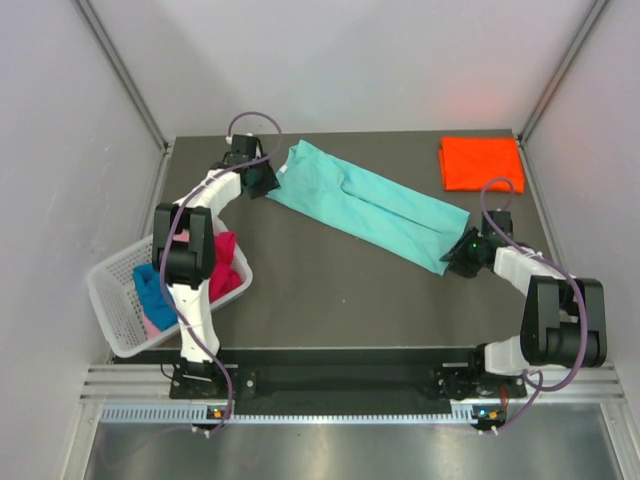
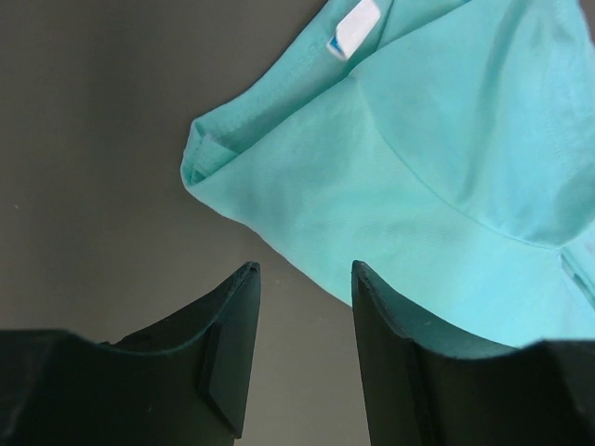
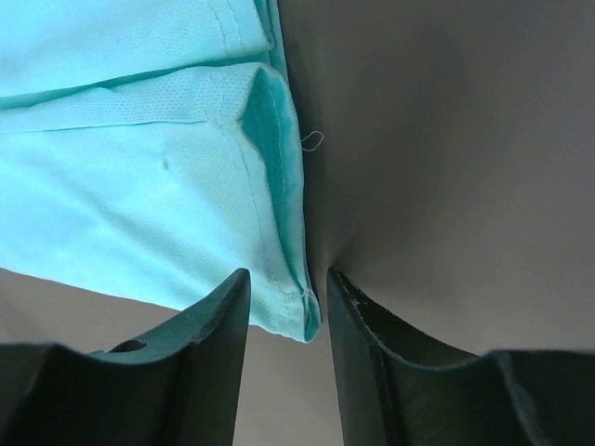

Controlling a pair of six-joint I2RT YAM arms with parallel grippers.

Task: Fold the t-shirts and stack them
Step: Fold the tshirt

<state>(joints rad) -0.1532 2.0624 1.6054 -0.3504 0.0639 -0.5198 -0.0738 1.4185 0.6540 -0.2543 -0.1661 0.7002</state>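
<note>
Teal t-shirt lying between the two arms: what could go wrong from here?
The right gripper has only a corner hem of the teal t-shirt between its open fingers; closing may catch too little and slip. The left gripper is open beside the shirt's edge, so it could miss the cloth.

text legible: none | only label: small white tag sewn on the teal t-shirt | place: about 12 o'clock in the left wrist view, at the cloth's folded edge | tag face: white with a blue mark at its lower end, any print too blurred or too small to read
</note>
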